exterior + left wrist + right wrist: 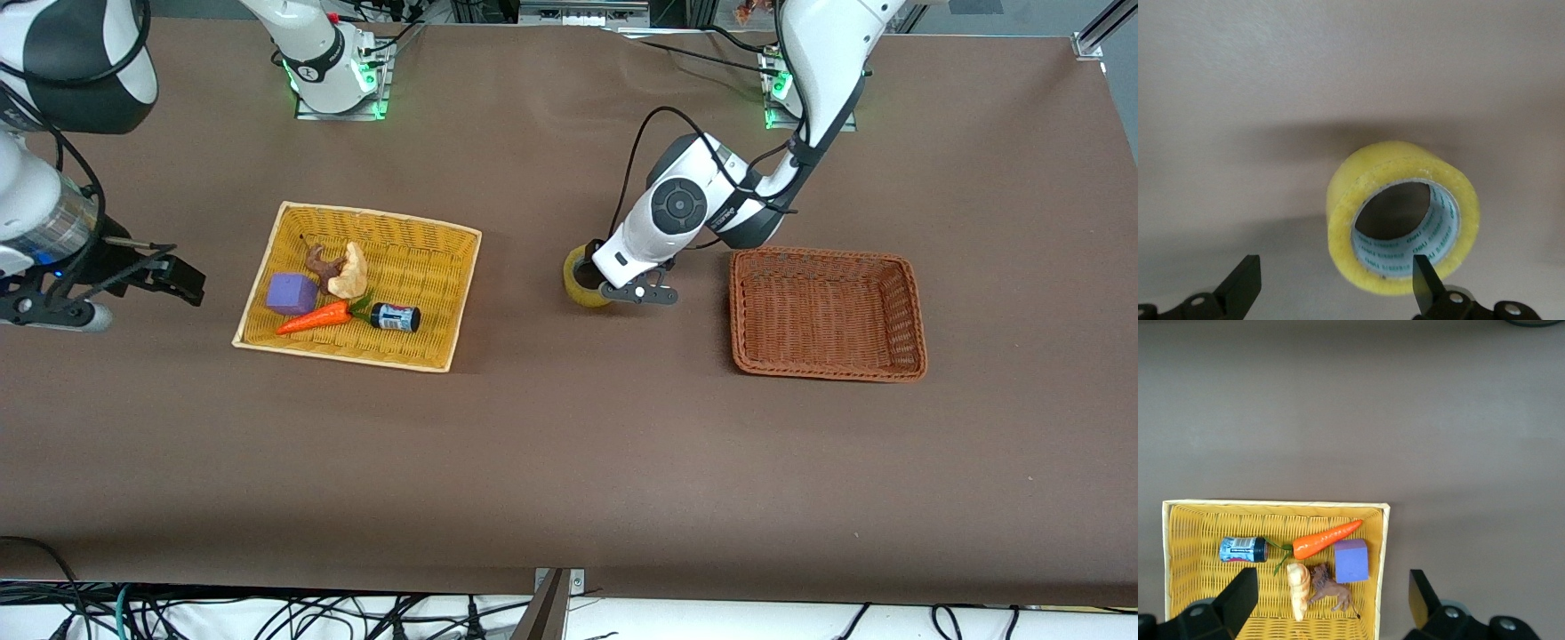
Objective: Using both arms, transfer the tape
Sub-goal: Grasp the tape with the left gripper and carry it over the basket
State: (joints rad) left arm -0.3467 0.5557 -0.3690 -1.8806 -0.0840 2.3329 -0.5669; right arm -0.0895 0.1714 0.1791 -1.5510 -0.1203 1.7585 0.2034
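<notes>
**Left arm about to go for the tape, and that roll is lying flat**

So the tape (582, 277) is sitting on the bare table between the two baskets, roughly midway. The left gripper (638, 292) is right at the roll, fingers spread wide and nothing pinched yet. In the left wrist view one fingertip (1426, 280) sits in front of the roll's hollow end and the other is well off to the side, so the roll isn't centred between them.

What I'd worry about: the tape looks like it's lying flat on its end, so any off-centre nudge could just slide it away. If only one finger catches the rim when the jaws shut, my guess is it gets pushed or twisted out rather than gripped. The surface looks slick too.

The right gripper (133, 276) is hanging past the yellow basket's (357, 286) outer edge, well away from the tape, fingers spread and empty, still moving.

Other stuff: the yellow basket holds a carrot (316, 317), a purple block (292, 294), a small black cylinder (395, 317) with a blue label, a brown animal figure (1330, 588) and a pale lumpy thing (348, 272). None of it is near the tape. The brown basket is empty and right beside the left arm, so a wide swing could clip its rim.
</notes>
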